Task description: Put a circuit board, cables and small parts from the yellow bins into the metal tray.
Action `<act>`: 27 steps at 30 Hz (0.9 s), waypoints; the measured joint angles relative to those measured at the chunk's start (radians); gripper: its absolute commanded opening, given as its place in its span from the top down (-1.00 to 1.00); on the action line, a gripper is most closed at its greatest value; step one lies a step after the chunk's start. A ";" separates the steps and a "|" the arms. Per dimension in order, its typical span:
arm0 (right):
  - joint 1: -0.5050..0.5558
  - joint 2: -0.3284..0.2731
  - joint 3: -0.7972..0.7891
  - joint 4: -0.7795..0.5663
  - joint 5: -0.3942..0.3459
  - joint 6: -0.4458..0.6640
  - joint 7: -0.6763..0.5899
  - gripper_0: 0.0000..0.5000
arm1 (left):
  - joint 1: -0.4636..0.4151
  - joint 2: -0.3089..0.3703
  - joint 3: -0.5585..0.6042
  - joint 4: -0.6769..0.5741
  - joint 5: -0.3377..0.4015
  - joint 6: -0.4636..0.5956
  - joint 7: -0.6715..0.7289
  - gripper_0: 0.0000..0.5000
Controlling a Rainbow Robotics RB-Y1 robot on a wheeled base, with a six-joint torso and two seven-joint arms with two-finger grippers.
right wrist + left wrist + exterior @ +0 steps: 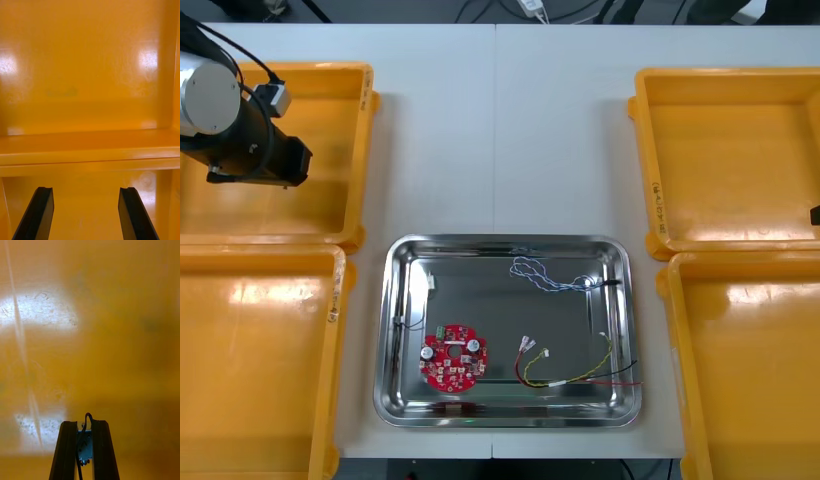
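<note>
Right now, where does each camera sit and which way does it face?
Front: above the arms, steeply down at the table; metal tray between yellow bins; left arm over the far left bin.
Left wrist: on that wrist, facing that bin's floor; left tool shut on a small metal part.
Right wrist: on that wrist, facing two bins' adjoining rims; right tool open.
Shared: front and left wrist both show the far left bin.

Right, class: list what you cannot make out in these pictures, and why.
Front view: the left gripper, over the far left bin, hidden under its own wrist.
Front view: the right arm, cut off by the picture's edge.
Left wrist view: the small metal part, mostly covered by the shut fingers.
</note>
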 measured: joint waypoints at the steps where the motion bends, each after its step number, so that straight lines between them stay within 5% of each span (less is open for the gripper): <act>1: 0.000 0.000 0.000 0.000 0.000 0.000 0.000 -1.00 | 0.000 0.005 0.002 -0.022 0.003 0.022 0.000 1.00; 16: 0.002 0.001 0.000 -0.002 0.000 0.000 0.000 -1.00 | 0.000 0.017 0.048 -0.317 0.015 0.243 0.017 1.00; 27: 0.002 0.001 0.000 -0.003 0.000 0.000 0.000 -1.00 | 0.000 -0.007 0.028 -0.507 0.004 0.353 0.321 1.00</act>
